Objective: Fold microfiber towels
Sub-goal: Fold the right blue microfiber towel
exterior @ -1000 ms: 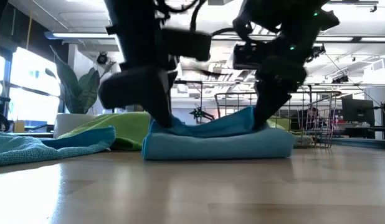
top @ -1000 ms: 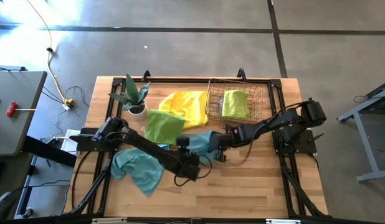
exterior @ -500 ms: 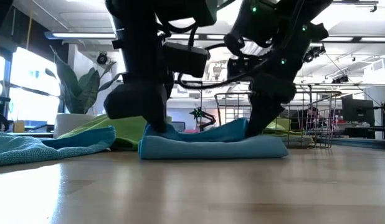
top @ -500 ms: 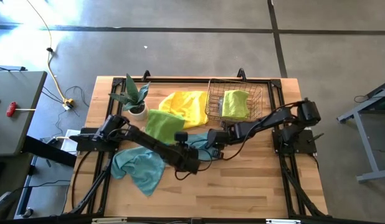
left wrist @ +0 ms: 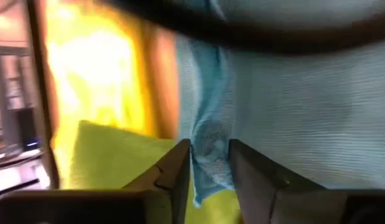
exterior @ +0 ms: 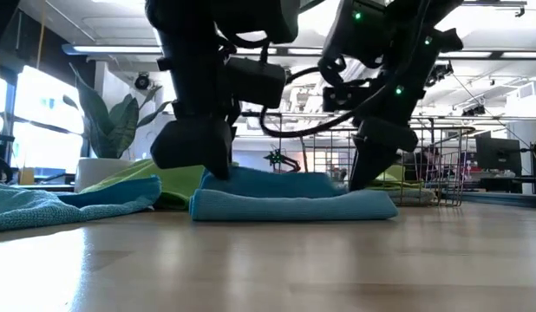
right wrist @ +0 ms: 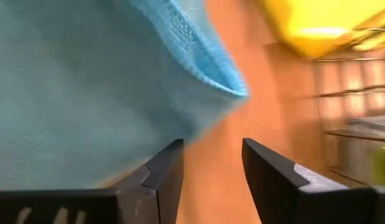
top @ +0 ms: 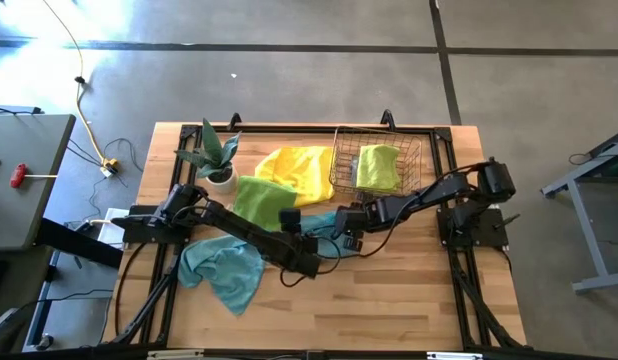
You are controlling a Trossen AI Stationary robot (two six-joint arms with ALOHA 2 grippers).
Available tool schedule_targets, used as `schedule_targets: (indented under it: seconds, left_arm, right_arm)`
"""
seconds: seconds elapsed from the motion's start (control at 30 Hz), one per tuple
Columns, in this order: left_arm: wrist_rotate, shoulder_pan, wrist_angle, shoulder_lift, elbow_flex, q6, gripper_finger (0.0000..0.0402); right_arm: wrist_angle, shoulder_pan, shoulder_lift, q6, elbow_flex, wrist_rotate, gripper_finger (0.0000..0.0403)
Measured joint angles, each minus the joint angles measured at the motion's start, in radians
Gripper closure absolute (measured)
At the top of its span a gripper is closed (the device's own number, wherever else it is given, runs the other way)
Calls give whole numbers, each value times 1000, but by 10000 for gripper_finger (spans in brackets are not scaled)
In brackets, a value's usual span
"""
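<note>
You're finishing a fold: the folded teal towel (exterior: 290, 198) lies mid-table, just in front of the wire basket (top: 377, 165). Your left hand (left wrist: 208, 180) has parted fingers straddling a towel corner; your right hand (right wrist: 211, 171) is open, empty. Next, lift both clear.

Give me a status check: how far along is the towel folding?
Done: one green towel lies folded in the basket. In hand: the teal towel lies folded mid-table; the right gripper is open and clear of it, and the left gripper has a corner between parted fingers. Left: the loose teal towel, the green one and the yellow one.
</note>
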Motion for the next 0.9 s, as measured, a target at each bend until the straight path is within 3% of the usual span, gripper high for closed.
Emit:
schedule_targets:
  seconds: [0.13,0.3,0.43,0.9]
  left_arm:
    - [-55,16,-54,0,0,-27,275]
    - [-55,30,-112,0,0,-85,267]
    - [-3,21,-111,0,5,-86,273]
    - [127,-136,-8,-24,12,-60,291]
  right_arm:
    - [-26,5,-43,20,0,37,247]
    - [51,43,-83,57,0,-30,247]
    - [173,85,-69,56,1,-85,247]
    - [369,130,95,3,1,-96,250]
